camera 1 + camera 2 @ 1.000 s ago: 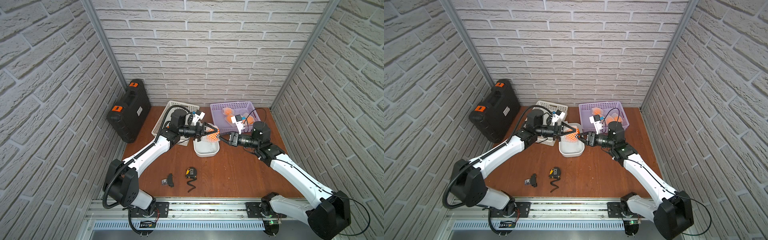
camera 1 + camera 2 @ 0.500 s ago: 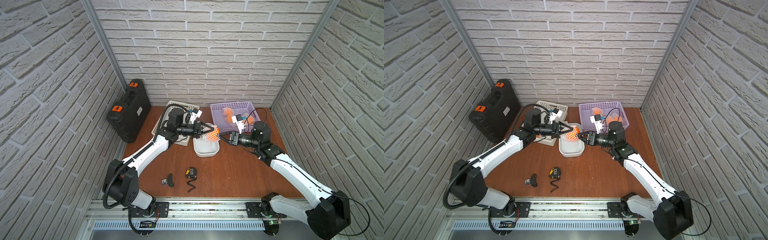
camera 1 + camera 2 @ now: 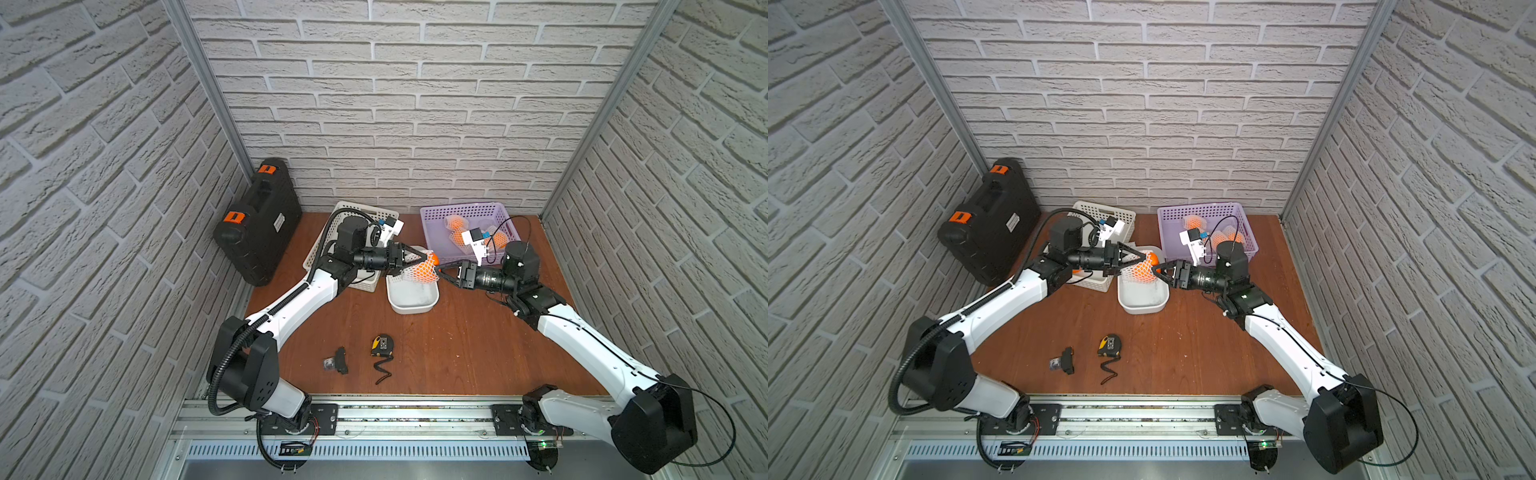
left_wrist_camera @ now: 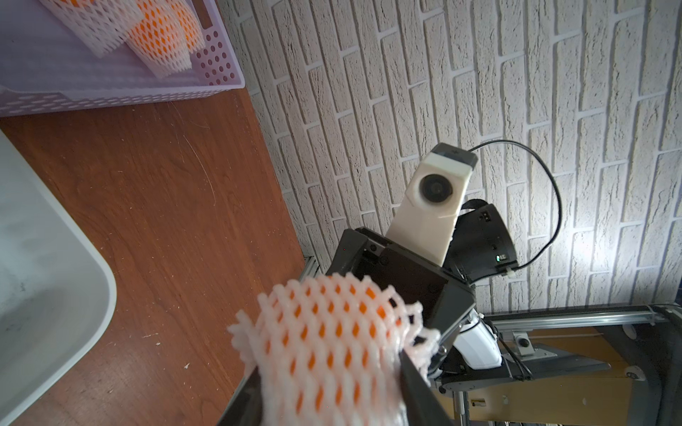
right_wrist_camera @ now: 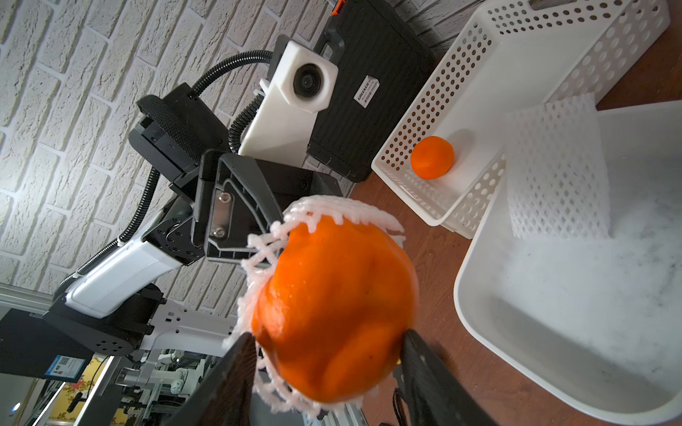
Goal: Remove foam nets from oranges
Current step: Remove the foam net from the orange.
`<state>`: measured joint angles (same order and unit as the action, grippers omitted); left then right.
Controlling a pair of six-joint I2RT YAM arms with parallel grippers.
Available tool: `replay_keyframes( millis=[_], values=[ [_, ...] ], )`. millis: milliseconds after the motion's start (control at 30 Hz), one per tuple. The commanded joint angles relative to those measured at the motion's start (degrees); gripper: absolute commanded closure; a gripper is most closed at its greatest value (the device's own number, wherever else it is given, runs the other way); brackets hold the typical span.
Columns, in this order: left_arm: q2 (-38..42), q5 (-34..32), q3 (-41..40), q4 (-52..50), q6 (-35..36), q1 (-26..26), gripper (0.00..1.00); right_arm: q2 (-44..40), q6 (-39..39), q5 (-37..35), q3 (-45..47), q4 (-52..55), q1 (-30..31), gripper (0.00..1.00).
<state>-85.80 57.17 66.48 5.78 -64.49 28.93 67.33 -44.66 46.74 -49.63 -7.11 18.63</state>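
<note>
Where the two arms meet above the white tub (image 3: 411, 309), the left pincer (image 3: 417, 264) is clamped on a foam net (image 3: 420, 271) that sheathes most of an orange (image 3: 433, 259). It holds both up off the tabletop (image 3: 457, 340). In the left wrist view the mesh fills the gap between its two dark fingers, pinched in tight.

The fruit's bare end pokes out of the sleeve toward the right pincer (image 3: 444, 272), whose jaws stand parted on either side of that end. In the right wrist view they sit right against the skin, but whether they press on it or merely flank it I cannot tell. The net's frilled rim sits bunched round the middle of the orange.

Behind the tub, by the back wall, a purple basket (image 3: 461, 210) holds several netted oranges (image 3: 453, 224). Beside it, on the left arm's side, a white holed basket (image 3: 353, 208) holds one bare orange (image 5: 431, 156). An empty net (image 5: 557, 169) lies at the tub's edge nearest that basket.

A black case (image 3: 257, 224) stands by the wall on the left arm's side. A tape measure (image 3: 382, 345) and a small black gadget (image 3: 338, 360) lie near the front of the tabletop, well apart from the tub.
</note>
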Motion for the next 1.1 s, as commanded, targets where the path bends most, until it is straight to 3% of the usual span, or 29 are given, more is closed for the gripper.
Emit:
replay_keyframes(
  millis=[0, 233, 367, 833, 1067],
  values=[
    [-0.84, 1.72, 1.36, 4.81, -1.15, 1.53, 0.66, 0.80, -1.35, 2.63, 0.56, -6.14, 0.43, 0.35],
    [-1.49, 3.30, 2.42, 6.24, -1.60, 2.82, 0.84, 1.38, -1.94, 3.20, 0.56, -7.51, 0.52, 0.32],
    [-1.22, 4.54, 2.19, 7.35, -1.75, 3.34, 0.88, 1.33, -1.44, 3.22, 0.67, -7.15, 0.52, 0.31],
    [-1.55, 7.83, 2.83, 9.07, -1.35, 5.83, 0.89, 0.79, -0.90, 4.40, 0.20, -8.15, 1.23, 0.29],
    [-1.62, 8.08, 3.29, 8.81, -1.08, 6.17, 0.83, 0.23, -3.80, 6.12, 1.53, -13.32, 1.45, 0.30]
  ],
)
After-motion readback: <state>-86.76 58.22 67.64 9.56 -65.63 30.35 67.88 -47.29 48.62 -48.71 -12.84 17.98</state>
